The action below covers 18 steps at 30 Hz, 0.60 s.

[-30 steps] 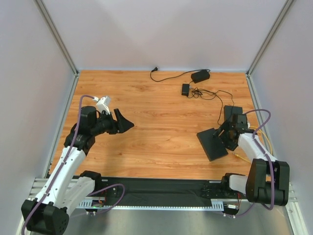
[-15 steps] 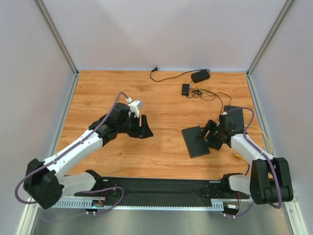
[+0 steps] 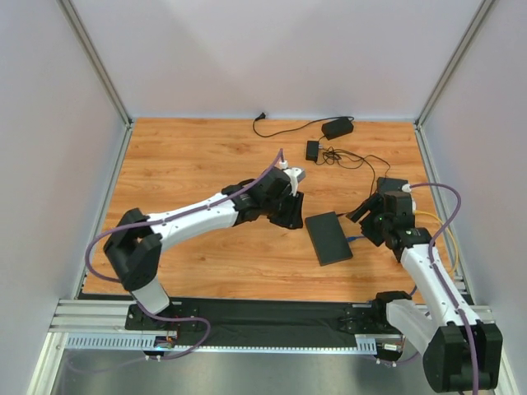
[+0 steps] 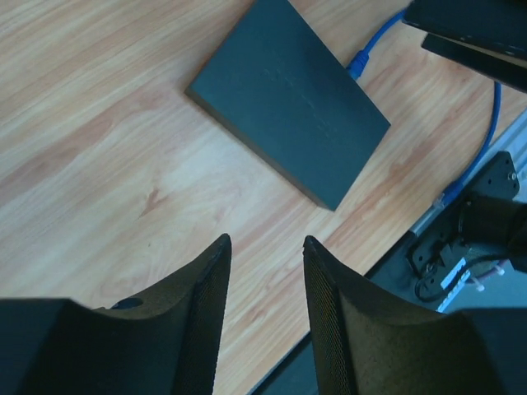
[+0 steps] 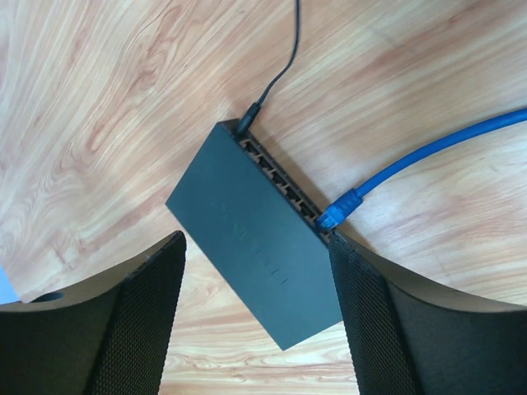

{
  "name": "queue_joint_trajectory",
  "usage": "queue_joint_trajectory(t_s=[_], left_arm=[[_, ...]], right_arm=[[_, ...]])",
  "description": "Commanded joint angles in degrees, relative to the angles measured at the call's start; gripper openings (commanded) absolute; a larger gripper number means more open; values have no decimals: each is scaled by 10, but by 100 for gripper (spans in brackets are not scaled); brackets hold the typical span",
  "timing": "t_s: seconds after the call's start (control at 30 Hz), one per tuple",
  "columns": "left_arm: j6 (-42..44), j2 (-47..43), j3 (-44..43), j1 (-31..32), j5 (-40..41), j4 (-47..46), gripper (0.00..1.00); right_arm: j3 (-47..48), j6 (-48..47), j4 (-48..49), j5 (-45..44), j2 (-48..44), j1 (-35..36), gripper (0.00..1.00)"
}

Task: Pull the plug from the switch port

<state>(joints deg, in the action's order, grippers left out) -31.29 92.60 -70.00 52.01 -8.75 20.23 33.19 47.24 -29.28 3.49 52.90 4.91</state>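
While we look from above, the switch (image 3: 329,237) lies flat on the table (image 3: 206,156) between the left claw (image 3: 293,217) and right claw (image 3: 365,220). From the left wrist, its jaws stand apart, empty, short of the switch. From the right wrist, jaws gape wide above the blue plug (image 5: 338,212); unbraced, a pull would likely drag the switch along.

On my wooden tabletop (image 3: 206,156), a black power adapter (image 3: 337,127) lies near the far edge with a smaller black box (image 3: 313,150) near it, thin black cords (image 3: 350,158) tangle beside them, and a yellow cable (image 3: 428,216) trails along the right side.
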Motion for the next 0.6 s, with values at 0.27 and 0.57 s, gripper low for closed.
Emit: queue_joint_trajectory(t_s=[0.27, 0.57], left_arm=[[-1, 178, -182, 38, -19, 25, 30], [-36, 271, -258, 48, -25, 69, 20]], right_arm=[[-50, -58, 90, 154, 38, -126, 71], [-96, -86, 171, 274, 90, -191, 72]])
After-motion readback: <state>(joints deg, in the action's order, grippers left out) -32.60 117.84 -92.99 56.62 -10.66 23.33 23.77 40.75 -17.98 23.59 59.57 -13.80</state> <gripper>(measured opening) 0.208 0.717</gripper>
